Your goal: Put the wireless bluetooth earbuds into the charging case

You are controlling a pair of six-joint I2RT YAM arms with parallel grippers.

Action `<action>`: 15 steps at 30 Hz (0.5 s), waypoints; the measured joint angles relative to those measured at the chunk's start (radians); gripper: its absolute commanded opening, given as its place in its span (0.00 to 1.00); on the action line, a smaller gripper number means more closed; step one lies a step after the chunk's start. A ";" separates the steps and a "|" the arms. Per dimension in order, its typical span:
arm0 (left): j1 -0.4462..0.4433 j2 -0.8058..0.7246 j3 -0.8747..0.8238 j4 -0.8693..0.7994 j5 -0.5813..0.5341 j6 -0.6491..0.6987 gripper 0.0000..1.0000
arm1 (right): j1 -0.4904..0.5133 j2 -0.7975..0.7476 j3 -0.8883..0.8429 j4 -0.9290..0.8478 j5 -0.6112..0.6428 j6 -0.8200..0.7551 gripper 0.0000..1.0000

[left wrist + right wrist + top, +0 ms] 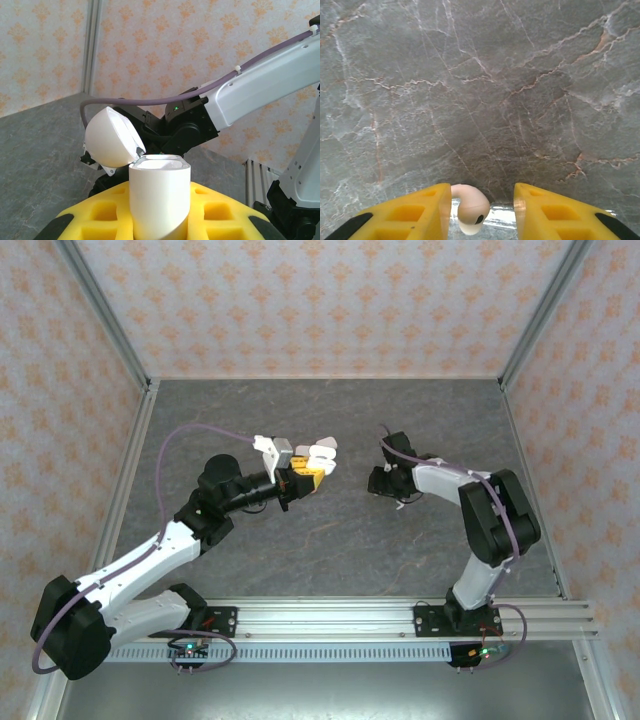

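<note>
My left gripper [300, 476] is shut on the white charging case [160, 200] and holds it upright above the table. The case's rounded lid [110, 137] is hinged open to the left, and the case's top faces up. In the top view the case [318, 458] sits at the tip of the yellow fingers. My right gripper [482, 212] is low over the grey table and open. A pale earbud [470, 207] lies between its yellow fingers, against the left finger [420, 212]. A clear gap separates the earbud from the right finger [550, 210].
Grey marbled table [330, 540] inside patterned walls [320, 300]. The right arm [480, 500] reaches leftward toward the middle, its gripper [383, 480] a short way right of the held case. An aluminium rail [400, 615] runs along the near edge.
</note>
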 measured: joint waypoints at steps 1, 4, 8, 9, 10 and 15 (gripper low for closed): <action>0.000 0.000 0.000 0.000 0.000 0.000 0.00 | 0.001 0.002 0.000 0.001 0.003 0.001 0.35; 0.000 0.000 0.000 -0.003 -0.003 0.000 0.00 | 0.004 0.003 0.000 0.001 0.011 0.003 0.34; 0.000 0.000 0.000 -0.003 -0.003 0.000 0.00 | 0.006 0.005 0.002 0.000 0.018 0.003 0.32; 0.000 0.000 0.000 -0.004 -0.003 0.000 0.00 | 0.006 0.006 0.003 0.000 0.018 0.003 0.31; 0.000 0.000 0.000 -0.004 -0.003 0.000 0.00 | 0.008 0.006 0.005 -0.002 0.021 0.003 0.31; 0.000 0.000 0.000 -0.012 -0.003 0.004 0.00 | 0.018 0.006 0.006 -0.002 0.037 0.004 0.31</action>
